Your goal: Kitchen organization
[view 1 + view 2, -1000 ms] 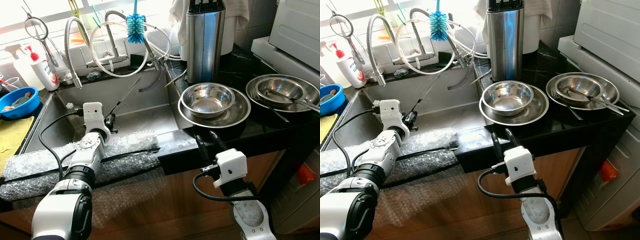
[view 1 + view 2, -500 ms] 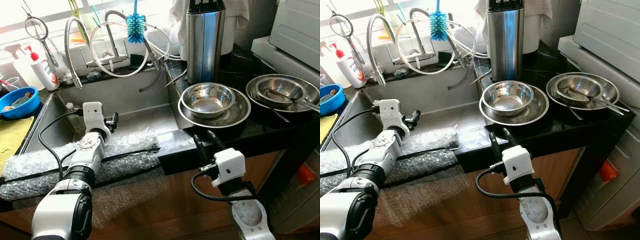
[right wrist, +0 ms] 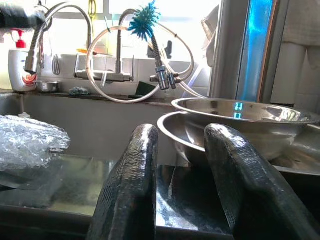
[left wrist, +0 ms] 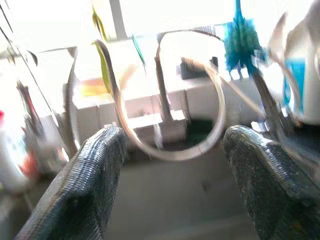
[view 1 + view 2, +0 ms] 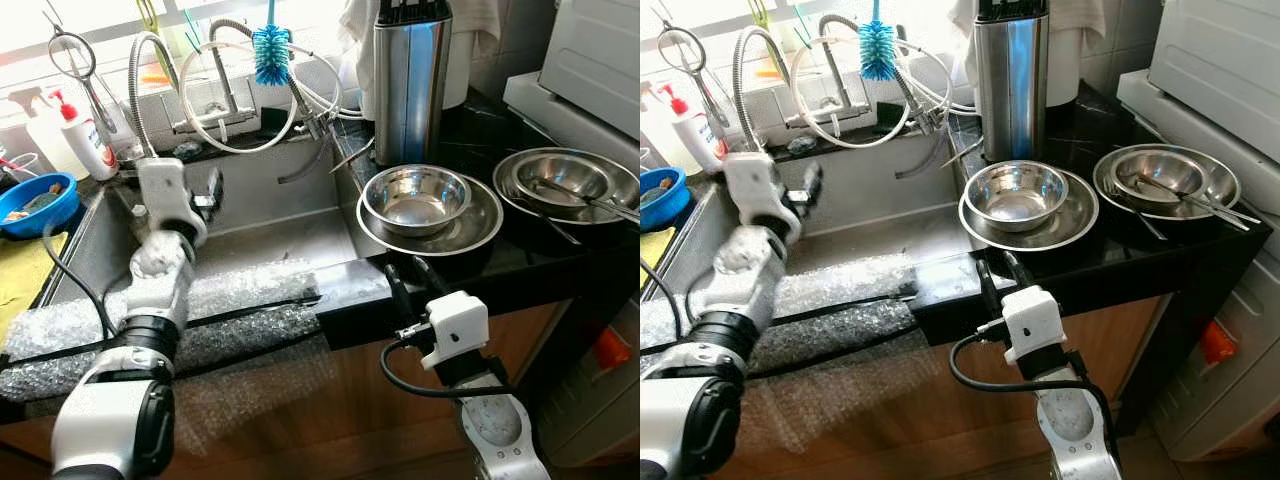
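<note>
Left eye view takes in a kitchen counter with the sink [image 5: 260,225] at about 11 o'clock and a black worktop running off toward 3 o'clock. The left gripper [image 5: 207,190] is raised over the sink basin, aimed at the coiled spring tap [image 5: 235,95] and the blue bottle brush [image 5: 270,52] at 12 o'clock; its wrist view shows the two black fingers [image 4: 90,185] spread wide with nothing between them. The right gripper [image 5: 408,282] sits at the front edge of the worktop, at 6 o'clock from the steel bowl [image 5: 416,197], which rests inside a wider steel plate [image 5: 470,230]. From its wrist view the two fingers [image 3: 131,185] stand a little apart, empty, pointing straight at the plate's rim. A second steel dish [image 5: 570,178] holding cutlery lies at 3 o'clock, right beside the first pair, and a tall steel knife block [image 5: 408,75] stands at 1 o'clock behind them. Bubble wrap [image 5: 220,310] is laid along the sink's front edge.

My reading is that the left hand has just let go of a long thin utensil over the sink, and the right one looks lined up for the bowl and plate. The next move would call for raising the fingers above the counter edge and closing on the thin steel rim, which is slick and may slide
</note>
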Motion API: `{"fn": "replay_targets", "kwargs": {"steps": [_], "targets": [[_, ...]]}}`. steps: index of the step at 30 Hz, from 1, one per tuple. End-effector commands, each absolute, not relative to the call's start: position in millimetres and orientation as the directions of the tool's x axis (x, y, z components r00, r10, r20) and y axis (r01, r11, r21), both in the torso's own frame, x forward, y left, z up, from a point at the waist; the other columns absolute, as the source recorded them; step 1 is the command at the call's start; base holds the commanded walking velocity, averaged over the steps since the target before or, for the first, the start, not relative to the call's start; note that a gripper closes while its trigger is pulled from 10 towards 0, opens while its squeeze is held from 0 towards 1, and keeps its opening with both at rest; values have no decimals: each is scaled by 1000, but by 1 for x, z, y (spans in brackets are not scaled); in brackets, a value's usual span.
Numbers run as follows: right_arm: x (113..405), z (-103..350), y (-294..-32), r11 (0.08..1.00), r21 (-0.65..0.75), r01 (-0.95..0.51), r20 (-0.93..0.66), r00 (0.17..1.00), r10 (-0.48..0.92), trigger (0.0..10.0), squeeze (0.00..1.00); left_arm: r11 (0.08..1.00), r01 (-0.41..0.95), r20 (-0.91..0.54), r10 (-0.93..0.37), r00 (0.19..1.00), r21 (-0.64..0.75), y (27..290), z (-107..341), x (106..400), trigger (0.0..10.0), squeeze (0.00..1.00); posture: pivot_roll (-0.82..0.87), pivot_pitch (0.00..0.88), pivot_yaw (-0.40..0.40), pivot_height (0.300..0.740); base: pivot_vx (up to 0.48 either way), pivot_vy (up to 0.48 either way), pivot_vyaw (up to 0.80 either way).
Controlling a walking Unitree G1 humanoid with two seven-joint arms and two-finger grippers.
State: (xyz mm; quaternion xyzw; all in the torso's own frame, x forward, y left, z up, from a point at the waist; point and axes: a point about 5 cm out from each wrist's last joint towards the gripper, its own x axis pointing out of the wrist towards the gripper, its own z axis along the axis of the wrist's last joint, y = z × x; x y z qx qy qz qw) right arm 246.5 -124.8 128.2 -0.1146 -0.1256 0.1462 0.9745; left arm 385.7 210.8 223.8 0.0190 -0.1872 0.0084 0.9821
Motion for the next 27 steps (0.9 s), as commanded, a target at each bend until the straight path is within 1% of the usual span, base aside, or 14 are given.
{"fn": "replay_targets", "kwargs": {"steps": [1,5,9,11,12,13,15,16,17,20,21,25,27], "targets": [[247,128,-119,929,-250,-272,210,922,326,10000,0,995,-44,410,4,912,89,221,235,382,10000,0,-166,0,185,740,0,0,0],[246,127,-119,930,-246,-273,210,922,326,10000,0,981,-84,426,2,905,174,248,238,368,10000,0,-159,0,195,740,0,0,0],[246,128,-116,931,-239,-274,217,920,327,10000,0,969,-101,397,3,918,226,266,226,351,10000,0,-159,0,200,740,0,0,0],[246,128,-116,931,-238,-276,218,919,328,10000,0,963,-116,367,18,930,245,275,211,336,10000,0,-162,0,207,740,0,0,0],[246,128,-116,931,-238,-276,218,919,328,10000,0,963,-116,367,18,930,245,275,211,336,10000,0,-162,0,207,740,0,0,0],[245,128,-116,931,-239,-277,220,918,329,10000,0,962,-114,350,21,936,248,278,201,323,10000,0,-165,0,211,740,0,0,0],[245,128,-117,931,-240,-274,223,918,328,10000,0,962,-108,336,18,942,252,278,194,313,10000,0,-168,0,213,740,0,0,0],[246,129,-119,932,-241,-269,225,919,324,10000,0,955,-101,318,8,948,278,277,187,303,10000,0,-166,0,214,740,0,0,0],[246,129,-119,933,-241,-268,225,919,322,10000,0,956,-98,313,7,950,276,277,184,297,10000,0,-165,0,213,740,0,0,0],[244,127,-120,932,-244,-270,222,919,324,10000,0,960,-104,311,20,950,258,275,178,282,10000,0,-165,0,215,740,0,0,0],[244,127,-120,932,-244,-270,222,919,324,10000,0,960,-104,311,20,950,258,275,178,282,10000,0,-165,0,215,740,0,0,0],[242,126,-121,930,-244,-274,222,918,328,10000,0,973,-133,276,77,958,191,270,165,257,10000,0,-172,0,208,740,0,0,0],[241,126,-121,930,-244,-275,221,918,329,10000,0,977,-137,259,91,962,165,266,160,250,10000,0,-173,0,202,740,0,0,0]]}}
